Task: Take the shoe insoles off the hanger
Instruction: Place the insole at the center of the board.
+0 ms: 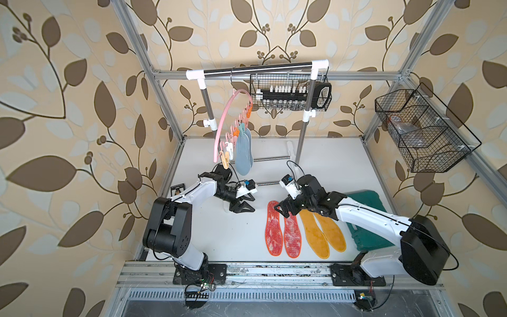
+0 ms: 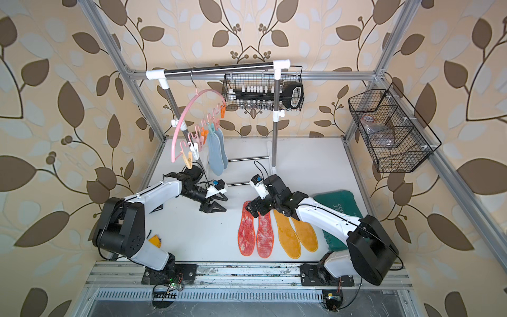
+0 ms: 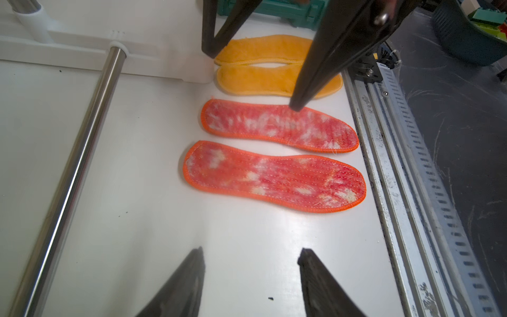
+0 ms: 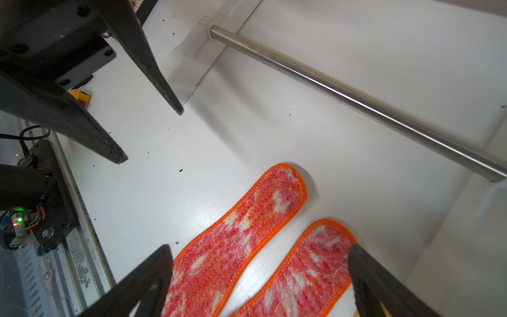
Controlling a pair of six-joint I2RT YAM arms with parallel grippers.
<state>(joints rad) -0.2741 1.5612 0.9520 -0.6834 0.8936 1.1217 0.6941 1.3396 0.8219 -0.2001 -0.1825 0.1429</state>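
On the left, the pink hanger [image 1: 219, 129] hangs from the steel rack [image 1: 258, 69], with the grey-blue insoles [image 1: 243, 153] clipped to it side by side. Below it the left claw [image 1: 248, 204] hovers open and empty over the white table [image 1: 219, 233]. Further right, the red-and-white insoles [image 1: 274, 233] lie flat on the table. The right claw [image 4: 259, 251] is spread wide above their ends, gripping nothing. The orange-yellow insoles [image 1: 315, 236] lie beside them, next to a dark green case [image 1: 367, 214].

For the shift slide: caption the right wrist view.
Open right hand over two red insoles lying side by side on the white table.
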